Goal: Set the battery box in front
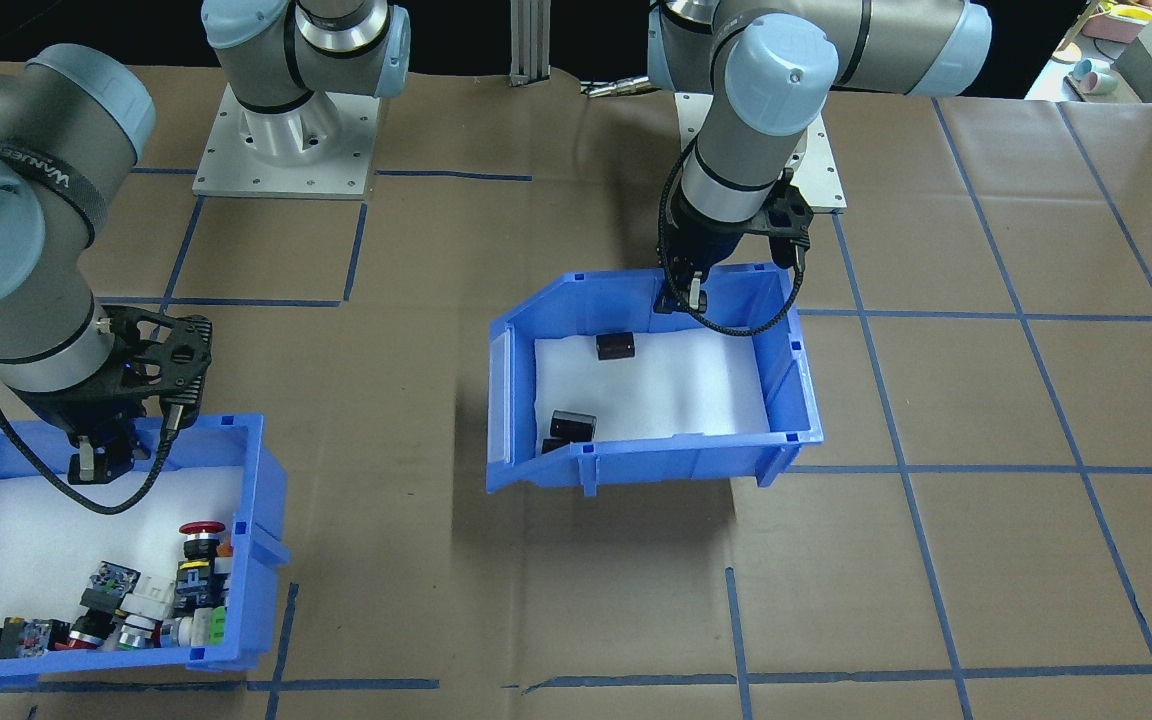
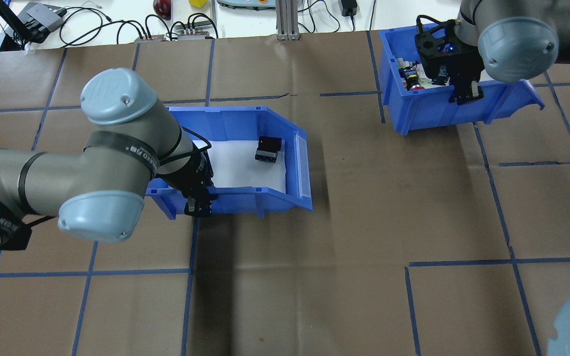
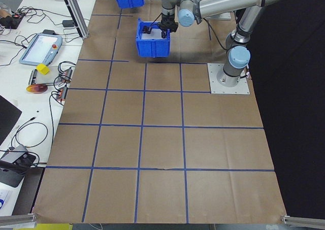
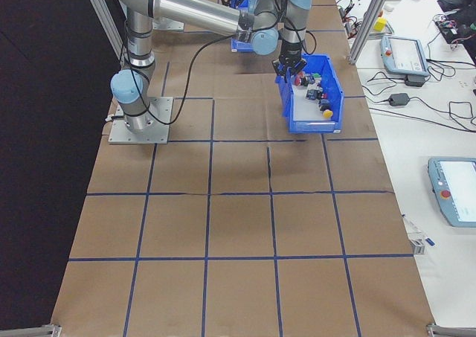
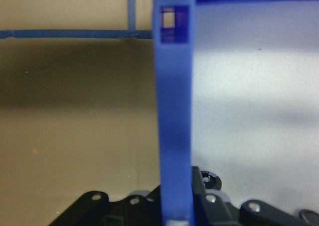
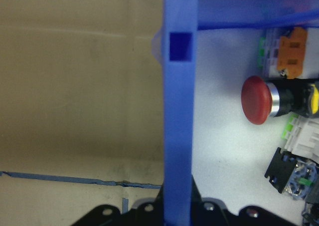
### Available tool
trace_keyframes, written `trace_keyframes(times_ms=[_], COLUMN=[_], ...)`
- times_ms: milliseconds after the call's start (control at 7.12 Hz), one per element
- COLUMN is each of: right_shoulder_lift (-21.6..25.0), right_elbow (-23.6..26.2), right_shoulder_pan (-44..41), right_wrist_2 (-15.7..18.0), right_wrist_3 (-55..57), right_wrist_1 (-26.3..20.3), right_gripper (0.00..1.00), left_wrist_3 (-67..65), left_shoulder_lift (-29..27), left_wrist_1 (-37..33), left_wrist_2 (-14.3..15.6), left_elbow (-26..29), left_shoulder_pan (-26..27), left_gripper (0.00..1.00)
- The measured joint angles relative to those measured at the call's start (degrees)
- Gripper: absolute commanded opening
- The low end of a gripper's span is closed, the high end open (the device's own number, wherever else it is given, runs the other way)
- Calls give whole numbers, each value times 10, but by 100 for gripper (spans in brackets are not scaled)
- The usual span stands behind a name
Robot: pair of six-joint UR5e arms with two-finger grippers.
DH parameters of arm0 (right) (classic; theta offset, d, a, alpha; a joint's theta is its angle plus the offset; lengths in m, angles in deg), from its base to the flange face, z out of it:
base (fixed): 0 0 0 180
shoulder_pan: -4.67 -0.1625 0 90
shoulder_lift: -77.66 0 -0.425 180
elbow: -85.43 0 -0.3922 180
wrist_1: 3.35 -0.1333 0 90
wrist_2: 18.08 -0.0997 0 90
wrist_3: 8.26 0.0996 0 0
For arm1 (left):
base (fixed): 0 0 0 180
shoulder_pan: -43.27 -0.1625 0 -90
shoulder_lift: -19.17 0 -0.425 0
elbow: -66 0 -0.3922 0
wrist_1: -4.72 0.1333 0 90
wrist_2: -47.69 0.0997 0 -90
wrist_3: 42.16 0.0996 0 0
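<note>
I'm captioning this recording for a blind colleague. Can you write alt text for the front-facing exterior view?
The left gripper is closed on the back wall of the battery box, a blue bin holding small dark blocks on a white liner. At lower left, the right gripper clamps the wall of a second blue bin full of colourful push-buttons.

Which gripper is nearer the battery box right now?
The left. The left gripper straddles the rear wall of the battery box, as the left wrist view shows. The right gripper is far off, on the wall of the button bin.
</note>
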Motion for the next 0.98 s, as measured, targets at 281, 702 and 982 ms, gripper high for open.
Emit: trace_keyframes(times_ms=[281,702,982], right_shoulder_lift=[30,71,113], right_elbow=[41,102,152], right_shoulder_pan=[22,36,40], right_wrist_2=[-1,-2,-2], right_wrist_3=[-30,-36,-35], right_wrist_1=[4,5,5], right_gripper=[6,6,6], left_wrist_3=[-1,-8,-25], left_shoulder_lift=[-98,-223,-282], left_wrist_1=[4,7,12], left_wrist_2=[-10,-41,-60], left_elbow=[101,235,304], left_shoulder_pan=[5,35,55], left_gripper=[1,1,6])
